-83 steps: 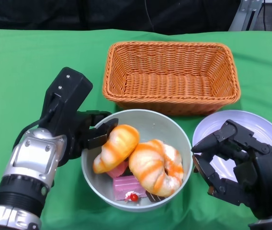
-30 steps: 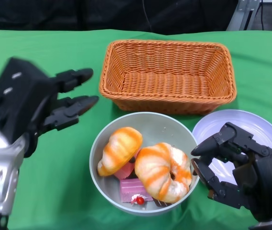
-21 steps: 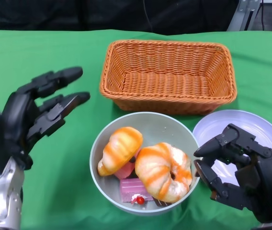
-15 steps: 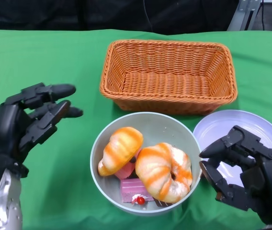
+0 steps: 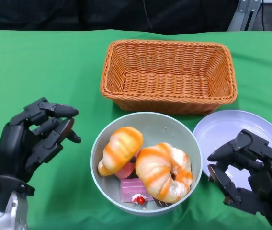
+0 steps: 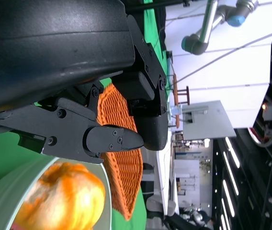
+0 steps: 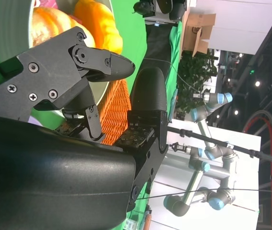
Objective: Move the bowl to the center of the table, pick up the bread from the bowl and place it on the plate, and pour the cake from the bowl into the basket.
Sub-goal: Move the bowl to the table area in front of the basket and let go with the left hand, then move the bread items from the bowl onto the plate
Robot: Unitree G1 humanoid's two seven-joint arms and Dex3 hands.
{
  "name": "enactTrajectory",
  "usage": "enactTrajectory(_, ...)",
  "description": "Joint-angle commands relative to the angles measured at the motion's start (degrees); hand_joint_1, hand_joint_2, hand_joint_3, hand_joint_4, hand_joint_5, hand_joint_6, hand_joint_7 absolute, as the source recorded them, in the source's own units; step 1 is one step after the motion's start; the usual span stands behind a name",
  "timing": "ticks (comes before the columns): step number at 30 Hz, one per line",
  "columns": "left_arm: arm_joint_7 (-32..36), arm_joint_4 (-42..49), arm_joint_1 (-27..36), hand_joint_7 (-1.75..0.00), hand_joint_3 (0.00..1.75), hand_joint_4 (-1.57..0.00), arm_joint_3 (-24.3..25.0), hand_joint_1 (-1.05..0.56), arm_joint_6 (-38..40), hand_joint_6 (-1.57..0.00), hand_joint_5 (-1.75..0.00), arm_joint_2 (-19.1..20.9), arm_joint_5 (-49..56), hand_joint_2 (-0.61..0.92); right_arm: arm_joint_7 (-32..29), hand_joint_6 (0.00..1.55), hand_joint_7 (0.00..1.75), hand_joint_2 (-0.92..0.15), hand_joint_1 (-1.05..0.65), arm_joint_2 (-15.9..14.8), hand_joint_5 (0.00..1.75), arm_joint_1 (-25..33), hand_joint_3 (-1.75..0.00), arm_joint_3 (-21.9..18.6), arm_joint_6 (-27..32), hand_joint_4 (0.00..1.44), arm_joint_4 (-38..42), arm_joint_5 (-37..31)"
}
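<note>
Bowl [image 5: 146, 163] sits mid-table at 6 o'clock from the basket [image 5: 168, 75], so that step looks done; bread [image 5: 163, 171] and pink cake [image 5: 133, 188] remain inside. Basket and plate [image 5: 232, 128], at the bowl's 3 o'clock, hold nothing. Left hand [image 5: 33, 140] at 9 o'clock and right hand [image 5: 251, 180] over the plate are released, grasping nothing.

Right wrist view: bread [image 7: 94, 21] beyond the parted fingers [image 7: 88, 62].

Left wrist view: what is probably bread [image 6: 62, 201], blurred, below unclenched fingers [image 6: 112, 139].

A green cloth [image 5: 40, 62] covers the table from edge to edge. Past the far edge lies a dark backdrop [image 5: 126, 14]. In the wrist views, grey robot arms with blue joints [image 7: 208, 158] and a potted plant [image 7: 196, 72] stand beyond the table.
</note>
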Motion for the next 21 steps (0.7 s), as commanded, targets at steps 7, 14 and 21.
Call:
enactTrajectory(7, 0.6, -5.1, 4.6, -1.08, 0.55, -0.75, -1.5, -0.15, -0.4, -0.86, -1.46, -0.6, -0.3, 0.80, -0.5, 0.67, 1.19, -0.56, -0.26, -1.9, 1.47, 0.5, -0.78, -2.0, -3.4, 0.69, -1.1, -1.1)
enactTrajectory(14, 1.0, -5.6, 5.4, -1.06, 0.56, -0.76, -2.0, -0.12, 0.0, -0.86, -1.47, -0.5, -0.1, 0.79, -1.3, 0.68, 0.96, -0.69, -0.30, -4.2, 1.33, -2.8, -0.46, -0.9, -2.8, 0.66, -8.0, -12.5)
enactTrajectory(21, 1.7, -3.6, 4.3, -1.09, 0.65, -0.75, -1.7, -0.09, -0.9, -0.86, -1.48, -0.2, 0.5, 0.74, 2.0, 0.68, 0.26, -0.89, -0.52, -9.5, 0.80, -9.3, -0.01, 2.7, 3.1, 0.54, -19.5, -31.8)
